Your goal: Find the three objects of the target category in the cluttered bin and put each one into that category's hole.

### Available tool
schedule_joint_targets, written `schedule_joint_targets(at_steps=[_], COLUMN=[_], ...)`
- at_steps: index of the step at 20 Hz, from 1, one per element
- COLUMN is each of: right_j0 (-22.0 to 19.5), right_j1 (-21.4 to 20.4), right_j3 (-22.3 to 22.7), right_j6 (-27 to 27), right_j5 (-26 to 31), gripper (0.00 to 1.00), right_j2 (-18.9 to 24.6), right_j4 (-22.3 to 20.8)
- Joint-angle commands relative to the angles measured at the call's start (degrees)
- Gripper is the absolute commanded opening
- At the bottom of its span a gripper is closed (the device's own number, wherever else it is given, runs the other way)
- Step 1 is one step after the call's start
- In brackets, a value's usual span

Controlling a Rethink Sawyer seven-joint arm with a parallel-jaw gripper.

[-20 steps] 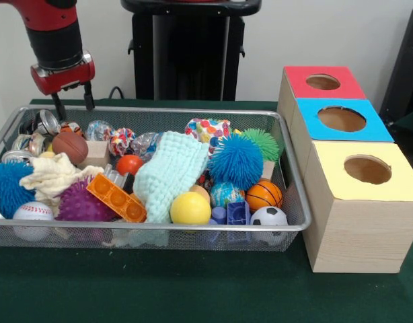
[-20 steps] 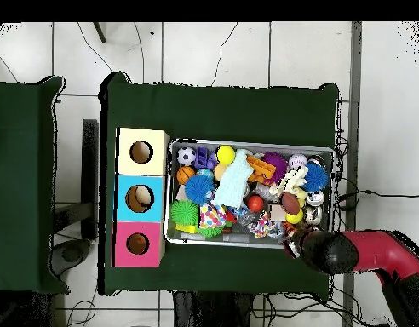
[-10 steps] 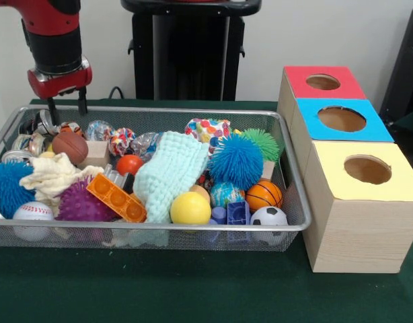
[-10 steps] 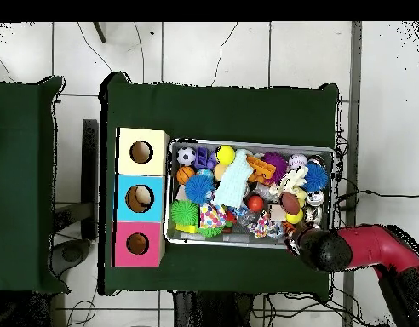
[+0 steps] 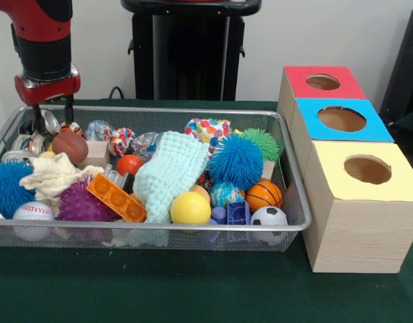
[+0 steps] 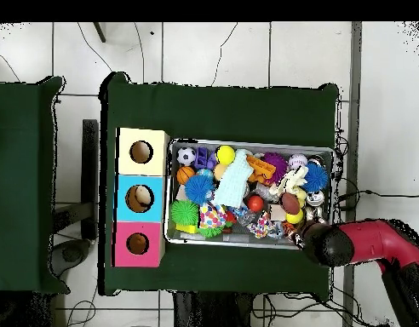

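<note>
Currently: hand [image 5: 51,111], fingers parted and empty, poised over bin [image 5: 193,111] far corner; metal cans [image 5: 42,124] directly beneath.

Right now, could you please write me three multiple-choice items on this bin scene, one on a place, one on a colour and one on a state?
1. Where does the gripper hang?
A. over the bin's corner with the metal cans
B. over the yellow box
C. beside the soccer ball

2. What colour is the top of the middle box?
A. red
B. blue
C. yellow

3. What state is the gripper in?
A. shut on a ball
B. shut on the cloth
C. open

Answers: 1 A, its fingers stand above the cans at the wire bin end; 2 B, it sits between red and yellow tops; 3 C, the fingers stand apart, holding nothing.
</note>
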Motion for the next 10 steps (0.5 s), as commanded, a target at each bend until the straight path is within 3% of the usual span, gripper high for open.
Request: schedule_joint_targets(at_steps=[1, 10], right_j0=[0.7, -0.5], right_j1=[4.6, 6.9], right_j3=[-7.1, -6.5], right_j6=[-16.2, -16.9], right_j5=[0.9, 3.7], gripper=[1.0, 1.0], right_j2=[-2.7, -2.7], right_j4=[-4.4, -0.4])
